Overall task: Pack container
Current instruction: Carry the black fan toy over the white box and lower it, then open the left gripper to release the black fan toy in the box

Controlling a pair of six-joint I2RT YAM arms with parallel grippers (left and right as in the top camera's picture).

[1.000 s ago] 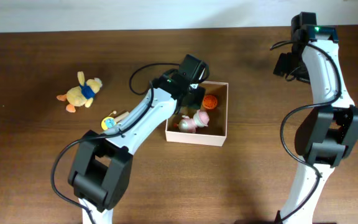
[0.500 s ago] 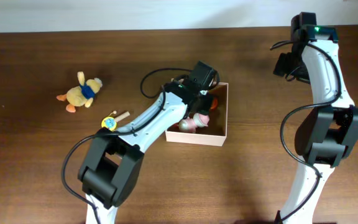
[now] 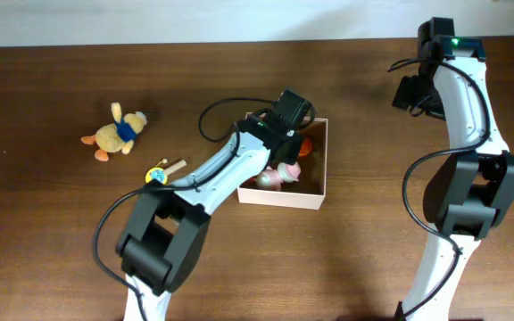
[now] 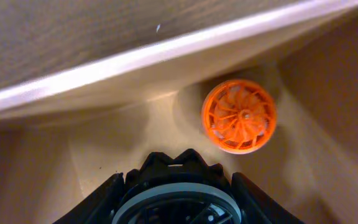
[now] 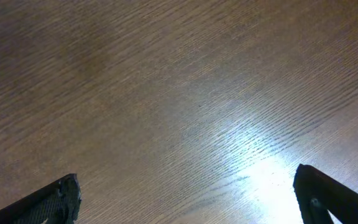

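Observation:
The container [image 3: 280, 197] is a shallow white-walled box with a tan floor at the table's middle. An orange wheel-shaped toy [image 3: 303, 146] and a pink toy [image 3: 275, 176] lie in it. My left gripper [image 3: 290, 134] hangs over the container's back part. In the left wrist view the left gripper [image 4: 178, 186] is shut on a black round thing with a grey ring [image 4: 178, 202], above the tan floor near the white wall [image 4: 166, 50], with the orange toy [image 4: 239, 116] just ahead. My right gripper [image 3: 413, 94] is open and empty over bare wood [image 5: 185, 112].
A yellow plush duck [image 3: 115, 131] lies at the far left of the table. A small yellow and blue toy with a stick [image 3: 161, 173] lies left of the container. The right arm stands at the right back.
My left gripper has moved down a little, over the container's back part. The right arm has not moved.

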